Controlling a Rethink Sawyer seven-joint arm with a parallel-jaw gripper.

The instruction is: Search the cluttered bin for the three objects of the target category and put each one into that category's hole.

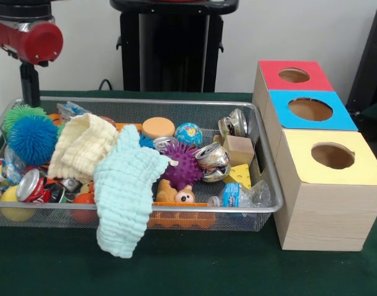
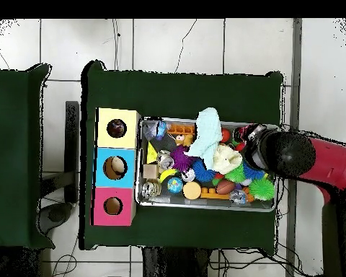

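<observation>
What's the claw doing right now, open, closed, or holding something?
Claw: cannot be told. The red arm and the claw's black fingers show, above the bin's end with the fuzzy blue ball, but not whether they are open, closed or holding something.

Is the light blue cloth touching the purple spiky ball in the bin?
Touching. In the front view the light blue cloth drapes over the bin's front rim, and its right edge lies against the purple spiky ball, with no gap visible.

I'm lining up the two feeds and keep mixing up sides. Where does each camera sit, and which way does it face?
Front view: across the table, tilted down, facing the wire bin and three boxes; the red arm shows top left.
Overhead view: above, looking straight down; the arm reaches in from the right.
Shared: bin, boxes, mint cloth, turned half round between views.
</observation>
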